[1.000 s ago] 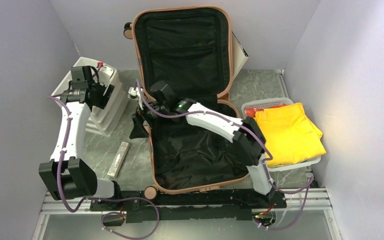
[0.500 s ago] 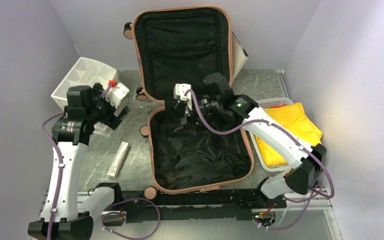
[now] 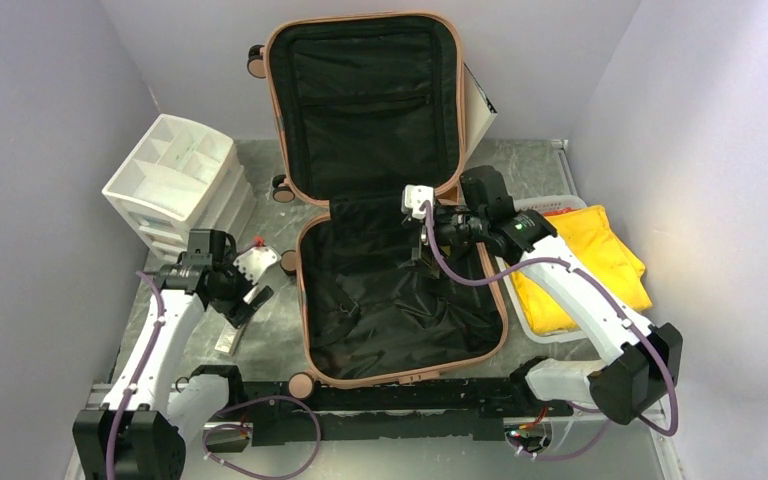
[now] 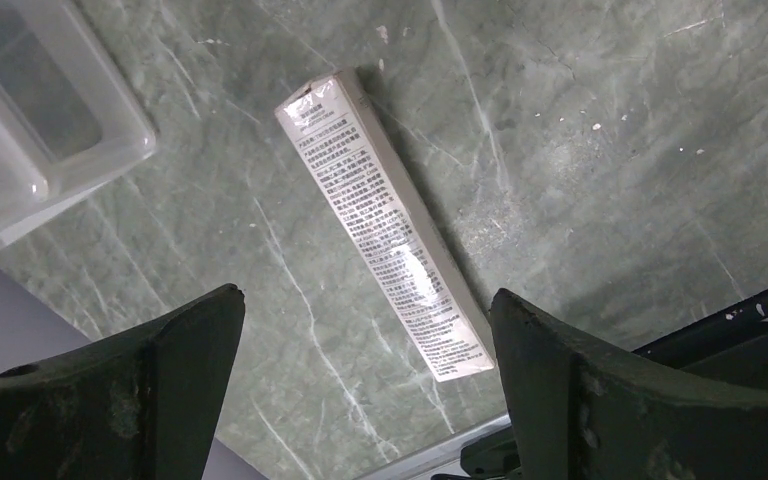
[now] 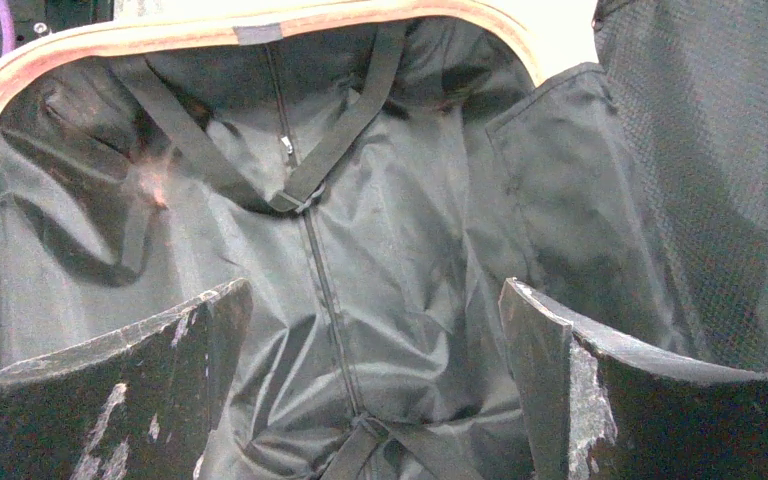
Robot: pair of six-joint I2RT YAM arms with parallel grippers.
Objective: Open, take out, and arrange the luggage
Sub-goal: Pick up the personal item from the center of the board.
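The salmon-pink luggage (image 3: 503, 330) lies open in the middle of the table, its lid (image 3: 272, 100) upright against the back wall, black lining showing. My right gripper (image 3: 415, 245) is open and empty above the lower half's far right part; its wrist view shows the lining with crossed straps and zip (image 5: 310, 250). My left gripper (image 3: 243, 305) is open and empty just above a long silver-white box (image 4: 385, 220) lying on the table left of the luggage; the box's end shows below it in the top view (image 3: 224, 343).
A white drawer organiser (image 3: 175, 185) stands at the back left, its corner in the left wrist view (image 4: 30, 130). A white basket (image 3: 605, 330) holding folded yellow clothes (image 3: 580, 265) and something red sits at the right. Grey walls enclose the table.
My left arm has swung from the white organiser down toward the near left, over the long box. My right arm has moved right from the luggage's left rim toward its right side.
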